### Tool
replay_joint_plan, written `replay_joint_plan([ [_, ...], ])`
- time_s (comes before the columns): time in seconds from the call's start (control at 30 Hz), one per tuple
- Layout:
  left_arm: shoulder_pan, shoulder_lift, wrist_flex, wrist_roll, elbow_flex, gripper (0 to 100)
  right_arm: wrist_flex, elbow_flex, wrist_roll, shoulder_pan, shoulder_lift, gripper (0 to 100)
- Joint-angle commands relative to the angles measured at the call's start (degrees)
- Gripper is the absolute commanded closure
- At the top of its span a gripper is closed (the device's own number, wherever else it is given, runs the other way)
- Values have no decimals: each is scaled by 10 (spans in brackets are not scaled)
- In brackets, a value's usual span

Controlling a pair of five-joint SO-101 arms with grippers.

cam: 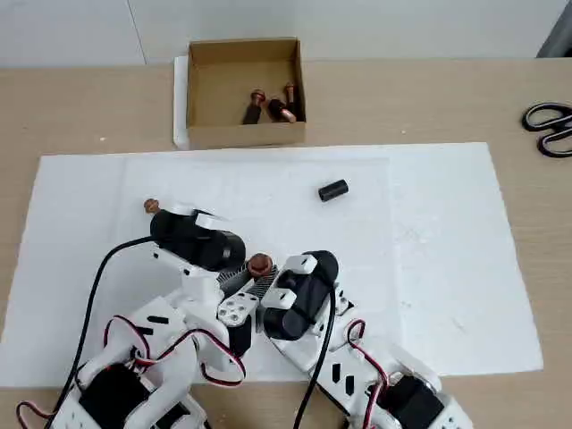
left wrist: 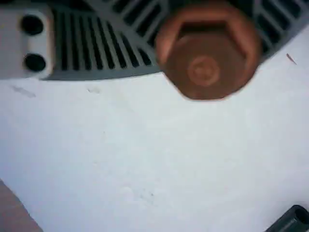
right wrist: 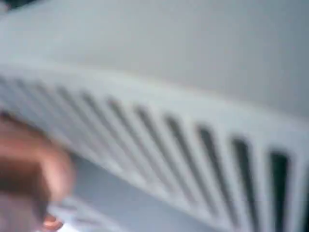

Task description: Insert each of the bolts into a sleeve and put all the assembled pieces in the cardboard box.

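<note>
A copper bolt [cam: 260,264] stands head up between ribbed grey fingers [cam: 235,279] where the two arms meet, near the front of the white sheet. My left gripper [cam: 253,275] is shut on it. In the left wrist view the bolt's hexagonal head [left wrist: 207,53] sits against a ribbed finger [left wrist: 101,53]. My right gripper [cam: 273,288] is pressed in from the other side, and its wrist view has the bolt [right wrist: 26,169] at the edge. A second bolt [cam: 151,206] lies on the sheet further left. A black sleeve [cam: 332,190] lies alone mid-sheet.
The cardboard box [cam: 210,89] stands at the back with a few assembled pieces [cam: 271,105] in its right half. A white paper sheet [cam: 429,268] covers the table's middle. Scissors [cam: 550,128] lie at the far right edge.
</note>
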Motion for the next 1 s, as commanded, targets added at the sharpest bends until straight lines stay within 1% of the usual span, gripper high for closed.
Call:
replay_joint_plan([
  [0.0,47,3,14,-15,26,994,-22,-29,12,-3,-7,995],
  [0.1,20,3,19,-21,29,994,-22,-28,30,-3,-7,995],
  [0.2,-11,3,18,-21,26,994,-22,-28,29,-3,-8,995],
  [0.33,-29,3,20,-18,30,991,-22,-28,29,-3,-8,995],
  [0.53,-32,3,18,15,30,976,-23,-28,28,-3,-8,995],
  [0.67,-32,3,21,15,30,886,-23,-28,28,-3,-8,995],
  [0.73,-32,3,21,15,30,863,-23,-27,28,-3,-8,995],
  [0.97,-29,3,21,15,-8,863,-23,-25,28,-3,-8,995],
])
